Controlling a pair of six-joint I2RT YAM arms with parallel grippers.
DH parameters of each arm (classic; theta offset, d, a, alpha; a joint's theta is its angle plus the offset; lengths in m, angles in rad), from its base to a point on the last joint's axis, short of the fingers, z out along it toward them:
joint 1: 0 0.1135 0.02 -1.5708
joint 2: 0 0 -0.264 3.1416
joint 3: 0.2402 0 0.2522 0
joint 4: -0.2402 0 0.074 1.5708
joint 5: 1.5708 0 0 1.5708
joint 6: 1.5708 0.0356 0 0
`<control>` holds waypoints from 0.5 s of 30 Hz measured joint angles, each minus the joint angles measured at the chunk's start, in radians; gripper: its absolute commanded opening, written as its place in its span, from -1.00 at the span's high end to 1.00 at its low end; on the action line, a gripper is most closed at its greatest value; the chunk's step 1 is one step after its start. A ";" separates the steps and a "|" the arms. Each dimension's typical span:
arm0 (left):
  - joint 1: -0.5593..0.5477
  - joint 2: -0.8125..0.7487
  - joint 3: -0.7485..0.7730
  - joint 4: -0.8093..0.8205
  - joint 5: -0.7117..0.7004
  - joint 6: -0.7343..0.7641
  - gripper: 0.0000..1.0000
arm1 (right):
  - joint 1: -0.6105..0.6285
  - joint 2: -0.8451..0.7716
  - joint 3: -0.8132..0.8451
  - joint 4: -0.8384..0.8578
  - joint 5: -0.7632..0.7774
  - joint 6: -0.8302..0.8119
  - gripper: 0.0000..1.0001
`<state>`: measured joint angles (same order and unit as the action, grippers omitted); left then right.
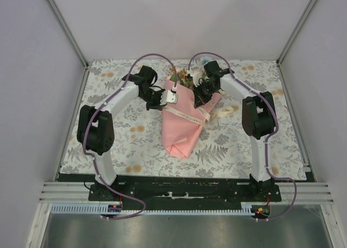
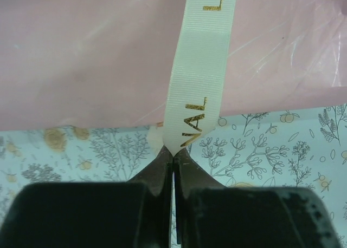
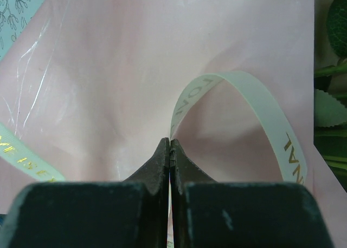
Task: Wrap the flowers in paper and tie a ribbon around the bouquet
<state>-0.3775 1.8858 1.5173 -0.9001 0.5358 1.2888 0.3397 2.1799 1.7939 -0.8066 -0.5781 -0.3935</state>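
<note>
Tying is the step in hand. The left gripper [image 2: 173, 153] is pressed shut, pinching one ribbon [image 2: 198, 69] end just beside the paper [image 2: 81, 53]. The bouquet [image 1: 183, 126] lies between both grippers. The right gripper [image 3: 170, 145] pinches the other end, which loops over the paper. Next, I judge, the ends must cross and be drawn snug.

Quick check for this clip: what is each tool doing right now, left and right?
left tool: closed, pinching the ribbon.
right tool: closed, pinching the ribbon where it loops over the paper.
</note>
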 measured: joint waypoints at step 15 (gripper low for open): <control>-0.064 -0.066 0.191 -0.131 0.157 -0.050 0.96 | 0.014 0.014 0.000 0.000 -0.003 0.001 1.00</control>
<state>-0.4416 1.8202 1.7084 -1.0309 0.6930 1.2385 0.3534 2.1941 1.7939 -0.8066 -0.5808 -0.3923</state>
